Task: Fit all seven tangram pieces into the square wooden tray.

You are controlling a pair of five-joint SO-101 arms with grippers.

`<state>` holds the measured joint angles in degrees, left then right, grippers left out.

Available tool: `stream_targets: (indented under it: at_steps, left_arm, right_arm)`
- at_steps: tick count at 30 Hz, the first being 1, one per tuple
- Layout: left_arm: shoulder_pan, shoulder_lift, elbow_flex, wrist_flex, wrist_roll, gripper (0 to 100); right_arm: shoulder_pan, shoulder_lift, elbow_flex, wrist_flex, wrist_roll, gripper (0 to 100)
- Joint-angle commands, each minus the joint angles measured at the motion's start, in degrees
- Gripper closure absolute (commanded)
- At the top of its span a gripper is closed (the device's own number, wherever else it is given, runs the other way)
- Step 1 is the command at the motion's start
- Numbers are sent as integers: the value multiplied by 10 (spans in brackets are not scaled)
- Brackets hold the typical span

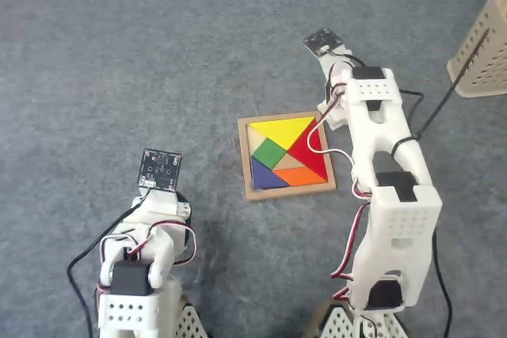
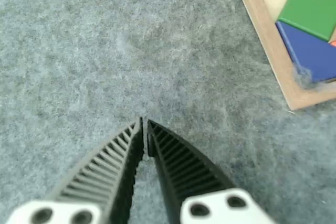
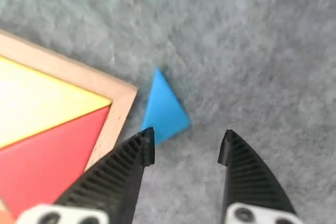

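table (image 1: 119,61): grey felt, tray (image 1: 242,156) in the middle.
blue triangle (image 3: 164,109): outside, just beside the rim.
right gripper (image 3: 188,142): wide, above it.
left gripper (image 2: 144,124): closed, empty.
grasp: centre over triangle before closing.

Bright, even, diffuse light; shadows soft and faint.

Grey felt table cover (image 1: 119,69), beige perforated basket (image 1: 485,47) at its edge.

I'm driving what looks like a robotics lab, grey felt-covered table (image 1: 119,61), white printed left arm (image 1: 146,235) and right arm (image 1: 388,172), perforated beige basket (image 1: 485,45) alongside.
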<state>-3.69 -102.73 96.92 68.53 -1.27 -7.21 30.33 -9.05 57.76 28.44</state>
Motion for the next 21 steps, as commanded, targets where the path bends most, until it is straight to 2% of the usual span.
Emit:
stream_targets:
  at_steps: [1, 16, 21]
  left_arm:
    - [-3, -2, -3, 3, 5, 989]
    - [-4, -2, -3, 3, 5, 989]
    - [-4, -2, -3, 3, 5, 989]
  right_arm:
    - [-5, -21, -33, -36, -4, 786]
    - [1, 77, -47, -55, 17, 790]
    - [23, 77, -47, -3, 20, 790]
